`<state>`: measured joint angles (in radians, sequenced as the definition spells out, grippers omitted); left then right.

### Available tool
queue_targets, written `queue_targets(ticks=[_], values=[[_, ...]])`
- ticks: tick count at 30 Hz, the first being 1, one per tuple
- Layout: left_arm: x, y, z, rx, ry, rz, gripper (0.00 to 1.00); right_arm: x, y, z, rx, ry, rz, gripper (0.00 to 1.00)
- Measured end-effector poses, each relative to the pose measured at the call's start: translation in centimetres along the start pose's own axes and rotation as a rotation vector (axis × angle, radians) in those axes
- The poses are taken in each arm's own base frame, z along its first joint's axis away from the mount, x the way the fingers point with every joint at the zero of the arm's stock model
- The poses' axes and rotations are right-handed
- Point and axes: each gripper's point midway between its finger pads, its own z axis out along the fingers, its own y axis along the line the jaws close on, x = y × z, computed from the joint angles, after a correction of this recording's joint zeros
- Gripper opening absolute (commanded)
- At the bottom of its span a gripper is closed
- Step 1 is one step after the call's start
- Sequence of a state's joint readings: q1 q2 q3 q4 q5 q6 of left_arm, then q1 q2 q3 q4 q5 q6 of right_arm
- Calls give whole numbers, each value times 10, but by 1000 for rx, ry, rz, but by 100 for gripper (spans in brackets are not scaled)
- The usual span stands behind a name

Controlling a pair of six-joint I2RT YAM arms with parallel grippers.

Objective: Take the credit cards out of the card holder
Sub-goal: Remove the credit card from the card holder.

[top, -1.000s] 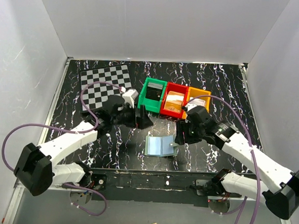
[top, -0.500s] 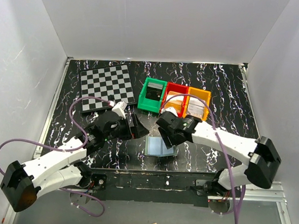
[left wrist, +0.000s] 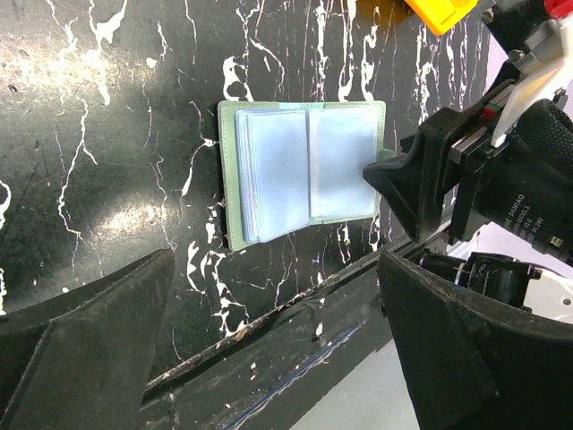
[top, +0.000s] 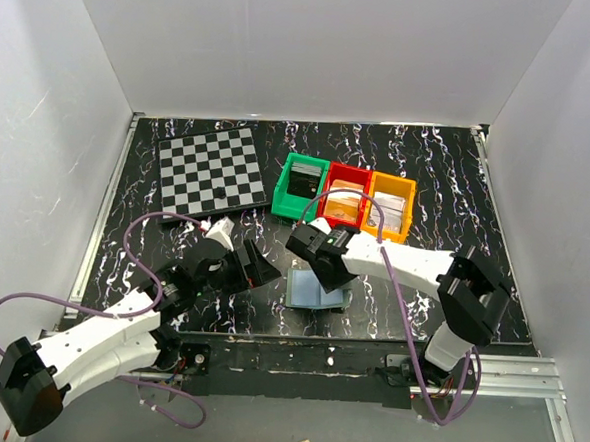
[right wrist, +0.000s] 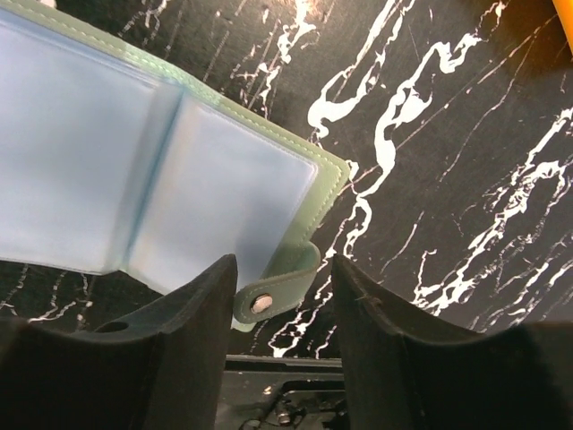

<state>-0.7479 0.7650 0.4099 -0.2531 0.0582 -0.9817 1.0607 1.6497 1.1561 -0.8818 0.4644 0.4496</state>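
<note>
The right gripper (right wrist: pixel 282 269) has swung in from the right side of the counter (top: pixel 438 170) and now hangs low over the card holder (top: pixel 316 290). Its jaws are spread, and the snap tab (right wrist: pixel 273 291) sits in the gap between them, touched by neither. The holder hasn't budged. It lies open and flat at the near centre, pale blue pockets facing up, with the tab sticking out on its right edge. The left gripper (top: pixel 260 269) has drawn back toward the near edge and hovers just left of the holder, jaws spread wide and empty. No credit cards are out yet, and I can't make out any single card in the sleeves. This looks like the right arm lining up to pin or pinch that right flap, so the extraction itself hasn't started.
</note>
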Motion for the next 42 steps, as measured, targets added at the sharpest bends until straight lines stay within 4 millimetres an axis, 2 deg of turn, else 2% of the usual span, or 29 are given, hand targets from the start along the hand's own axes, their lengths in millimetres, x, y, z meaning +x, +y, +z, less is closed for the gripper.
queue_targets(ticks=[5, 9, 10, 14, 19, 25, 27, 32, 36, 42], values=[[2, 2, 2, -12, 8, -8, 98, 7, -5, -2, 22, 24, -2, 33], [1, 2, 3, -10, 8, -7, 98, 10, -10, -9, 21, 16, 15, 6], [1, 2, 4, -11, 8, -8, 98, 11, -12, -11, 18, 13, 21, 1], [5, 6, 10, -30, 27, -8, 96, 17, -13, -20, -19, -3, 54, 1], [11, 9, 18, -42, 63, -12, 93, 28, -1, -35, -167, -47, 103, 1], [16, 6, 30, -38, 106, -20, 89, 25, 12, -64, -378, -201, 168, 1], [16, 2, 36, -40, 118, -18, 88, 24, 13, -67, -425, -244, 184, 1], [14, -12, 45, -15, 130, -4, 86, 21, 6, -58, -540, -240, 290, 1], [15, -14, 50, -10, 139, -1, 86, 19, 2, -49, -648, -233, 387, 1], [19, -13, 53, -9, 155, 7, 86, 7, 8, -57, -772, -256, 408, 1]])
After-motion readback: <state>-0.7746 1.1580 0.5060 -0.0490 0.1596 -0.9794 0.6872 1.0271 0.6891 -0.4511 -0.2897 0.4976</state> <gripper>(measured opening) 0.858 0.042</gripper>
